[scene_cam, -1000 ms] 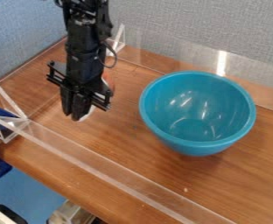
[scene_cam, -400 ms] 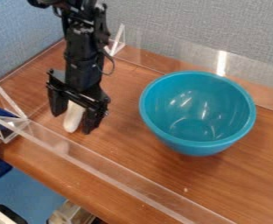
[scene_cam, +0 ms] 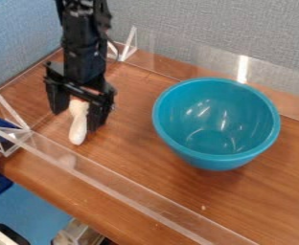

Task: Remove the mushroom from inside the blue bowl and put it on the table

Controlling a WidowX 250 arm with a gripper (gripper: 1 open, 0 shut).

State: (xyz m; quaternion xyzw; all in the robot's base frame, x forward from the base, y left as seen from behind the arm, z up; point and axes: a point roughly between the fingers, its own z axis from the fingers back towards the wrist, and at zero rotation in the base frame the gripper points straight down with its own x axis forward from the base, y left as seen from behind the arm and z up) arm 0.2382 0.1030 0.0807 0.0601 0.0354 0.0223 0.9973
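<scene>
The mushroom (scene_cam: 78,126) lies on the table (scene_cam: 126,144) at the left, its cream stem showing below my gripper; the cap is hard to make out. My gripper (scene_cam: 80,108) hangs just above it, pointing down, jaws open wide with the mushroom free between and under the fingers (scene_cam: 53,100). The blue bowl (scene_cam: 218,122) stands to the right, upright, with nothing visible inside it.
Low clear acrylic walls edge the table: one runs along the front (scene_cam: 126,182), others at the back (scene_cam: 255,69) and left (scene_cam: 11,120). A grey-blue wall stands behind.
The gripper went from shut on the mushroom to open, letting it go onto the table, and has risen slightly above it.
</scene>
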